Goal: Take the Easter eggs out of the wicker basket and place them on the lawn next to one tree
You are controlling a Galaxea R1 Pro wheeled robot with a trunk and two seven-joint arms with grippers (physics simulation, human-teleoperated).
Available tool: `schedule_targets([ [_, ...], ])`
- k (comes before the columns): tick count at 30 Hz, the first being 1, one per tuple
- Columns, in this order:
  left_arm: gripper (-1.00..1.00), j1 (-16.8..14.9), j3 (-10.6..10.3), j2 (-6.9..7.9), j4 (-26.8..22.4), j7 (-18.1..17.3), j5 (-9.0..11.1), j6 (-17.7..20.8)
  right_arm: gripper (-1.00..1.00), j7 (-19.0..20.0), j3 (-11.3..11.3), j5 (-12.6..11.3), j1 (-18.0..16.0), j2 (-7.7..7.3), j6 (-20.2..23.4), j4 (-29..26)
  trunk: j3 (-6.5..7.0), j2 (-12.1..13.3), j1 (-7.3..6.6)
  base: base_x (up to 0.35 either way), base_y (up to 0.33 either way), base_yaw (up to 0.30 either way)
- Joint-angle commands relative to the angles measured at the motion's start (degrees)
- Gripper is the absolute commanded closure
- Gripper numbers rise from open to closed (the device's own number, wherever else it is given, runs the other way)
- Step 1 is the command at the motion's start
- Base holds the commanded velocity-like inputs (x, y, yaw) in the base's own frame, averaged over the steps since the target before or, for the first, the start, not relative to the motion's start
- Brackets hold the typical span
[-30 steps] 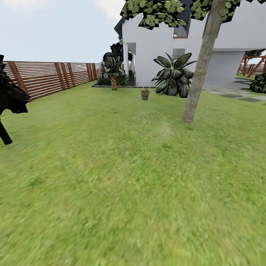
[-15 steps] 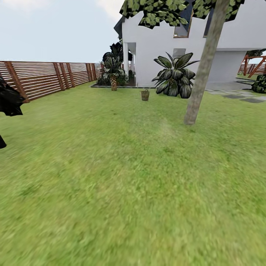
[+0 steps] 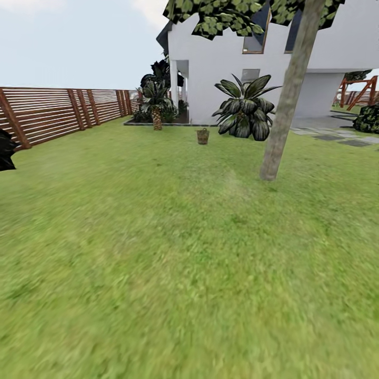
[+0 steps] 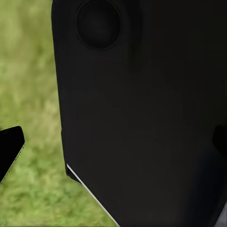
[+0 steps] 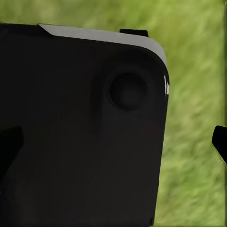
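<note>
Head view: the wicker basket stands upright on the lawn, well ahead, in front of the white house and near a broad-leaved palm. The tree, a smooth pale trunk, rises from the grass between the robot and the paving slabs, nearer than the basket and to its right. A slatted fence runs along the left. The Easter eggs cannot be made out at this range (basket contents too small to tell).

Left wrist view: a dark robot body panel blocks most of the frame, with grass beside it. One dark fingertip juts in at each side edge; the fingers are spread wide apart.

Right wrist view: another dark panel over grass, a fingertip at each side edge; the fingers are likewise spread wide apart.

Risks, as judged: an approach aimed too directly could nudge and tip the light basket, scattering eggs. Passing close to the trunk risks clipping it with the base.
</note>
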Motion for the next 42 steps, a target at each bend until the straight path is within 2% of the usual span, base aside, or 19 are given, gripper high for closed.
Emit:
schedule_targets([
  [1,-1.00,0.03,0.01,0.00,-0.12,-0.05,0.06,-0.02,-1.00,-0.01,-0.06,0.25,-0.03,0.09,-0.17,0.07,-0.04,-0.02,0.04,0.340,0.000,-0.009],
  [10,-1.00,0.02,-0.11,-0.09,-0.10,0.14,0.06,-0.02,-1.00,-0.08,-0.09,0.22,-0.03,-0.15,-0.16,0.03,-0.04,-0.02,0.04,0.340,0.000,-0.002],
  [27,-1.00,0.02,-0.05,-0.09,-0.01,-0.04,0.06,0.31,-1.00,-0.08,-0.07,0.27,-0.03,0.42,-0.16,0.06,-0.04,-0.02,0.04,0.340,0.000,0.000],
  [35,-1.00,0.02,0.00,-0.09,-0.01,0.27,0.11,0.28,-1.00,-0.08,-0.04,0.25,-0.03,-0.15,-0.16,0.03,-0.04,-0.02,0.04,0.340,0.000,0.000],
  [42,-1.00,0.02,0.04,-0.09,-0.07,0.47,0.15,0.16,-1.00,-0.08,0.10,0.67,-0.03,0.11,-0.16,0.11,-0.04,-0.02,0.04,0.340,0.000,0.000],
])
